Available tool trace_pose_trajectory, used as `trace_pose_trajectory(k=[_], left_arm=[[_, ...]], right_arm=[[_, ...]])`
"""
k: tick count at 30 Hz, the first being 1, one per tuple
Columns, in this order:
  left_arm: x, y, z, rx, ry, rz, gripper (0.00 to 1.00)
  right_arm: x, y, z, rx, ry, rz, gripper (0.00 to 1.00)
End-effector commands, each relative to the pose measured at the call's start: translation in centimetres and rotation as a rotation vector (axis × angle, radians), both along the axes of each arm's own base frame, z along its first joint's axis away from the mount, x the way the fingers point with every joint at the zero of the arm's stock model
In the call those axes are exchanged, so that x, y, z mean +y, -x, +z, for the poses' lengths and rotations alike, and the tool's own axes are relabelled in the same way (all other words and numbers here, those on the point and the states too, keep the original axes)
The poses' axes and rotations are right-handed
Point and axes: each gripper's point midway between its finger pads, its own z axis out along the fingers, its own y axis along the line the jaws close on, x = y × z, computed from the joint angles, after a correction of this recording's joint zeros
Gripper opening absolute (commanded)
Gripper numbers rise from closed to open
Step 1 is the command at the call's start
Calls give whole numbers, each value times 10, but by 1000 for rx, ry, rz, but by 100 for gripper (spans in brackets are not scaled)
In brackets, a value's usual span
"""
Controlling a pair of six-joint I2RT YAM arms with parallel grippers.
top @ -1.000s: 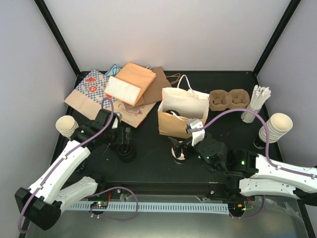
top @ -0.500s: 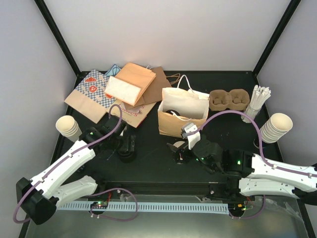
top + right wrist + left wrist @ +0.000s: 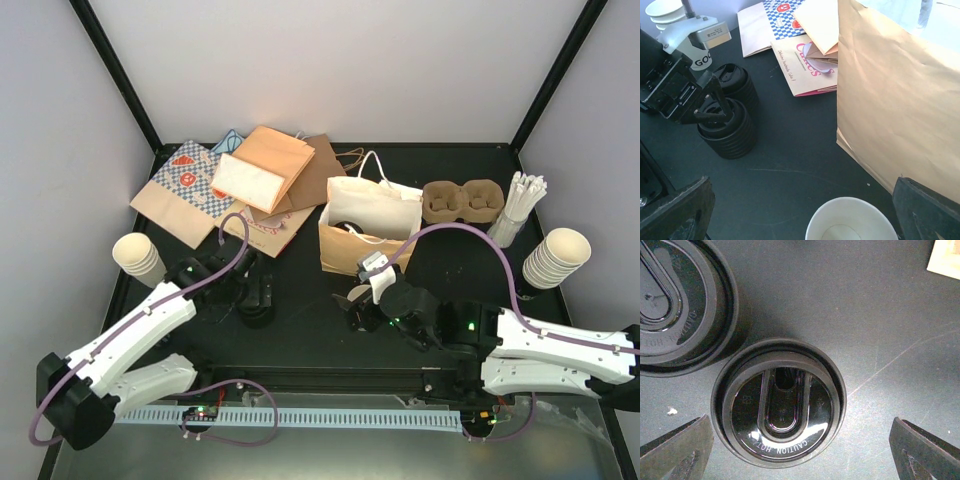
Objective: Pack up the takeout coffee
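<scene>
left gripper [image 3: 800, 419]: wide over black lid stack [image 3: 777, 422] | right gripper [image 3: 802, 180]: wide by lidless cup [image 3: 847, 222] | risk: nested lids may lift together

Cream paper cup [image 3: 847, 224] and brown two-cup carrier [image 3: 462, 201] stand well apart on the black table [image 3: 310, 325].
The cup is upright and uncapped, its pale inside showing, just in front of the tan paper bag [image 3: 900, 100]. The moulded-pulp carrier sits flat near the table's back edge, right of the bag, both round wells facing up.
</scene>
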Motion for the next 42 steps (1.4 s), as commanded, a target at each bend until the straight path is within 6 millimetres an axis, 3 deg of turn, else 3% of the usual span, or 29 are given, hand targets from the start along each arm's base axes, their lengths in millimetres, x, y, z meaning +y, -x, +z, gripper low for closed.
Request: trace_pose_trajectory(k=[1, 12, 19, 35, 42], left_arm=[[-2, 0, -6, 18, -5, 4, 99], [16, -3, -17, 34, -119, 71, 98], [13, -6, -20, 35, -117, 57, 91], [8, -6, -33, 76, -137, 32, 92], [9, -6, -30, 67, -157, 36, 84]], right_arm=[[3, 1, 3, 8, -20, 2, 100], [0, 3, 3, 14, -18, 5, 100], [0, 3, 2, 14, -16, 4, 100], [-3, 3, 0, 17, -13, 1, 100], [-5, 3, 0, 16, -17, -2, 100]])
